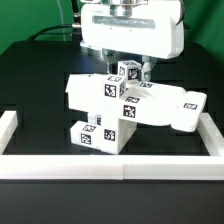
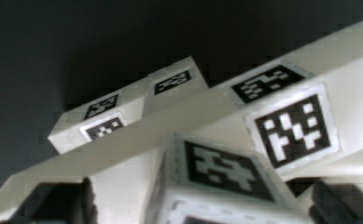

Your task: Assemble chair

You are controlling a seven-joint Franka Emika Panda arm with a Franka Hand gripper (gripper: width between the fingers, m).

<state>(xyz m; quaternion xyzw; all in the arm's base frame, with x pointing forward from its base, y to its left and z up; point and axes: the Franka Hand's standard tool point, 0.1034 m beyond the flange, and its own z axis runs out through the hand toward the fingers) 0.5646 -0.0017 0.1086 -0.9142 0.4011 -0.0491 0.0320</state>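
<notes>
The chair (image 1: 120,105) stood partly built near the middle of the black surface (image 1: 30,75), several tagged white pieces stacked and joined; more joining looked left to do. The pincer (image 1: 131,70) hovered directly over its topmost block, fingers (image 2: 53,205) spread either side, gripping nothing. The white border wall (image 1: 110,163) ran close in front, crowding any low approach.

white chair (image 1: 130,103), black-and-white tags (image 2: 292,128)

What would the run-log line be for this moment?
gripper: open, directly above chair parts | chair: partly assembled, on black table | held: nothing
</notes>
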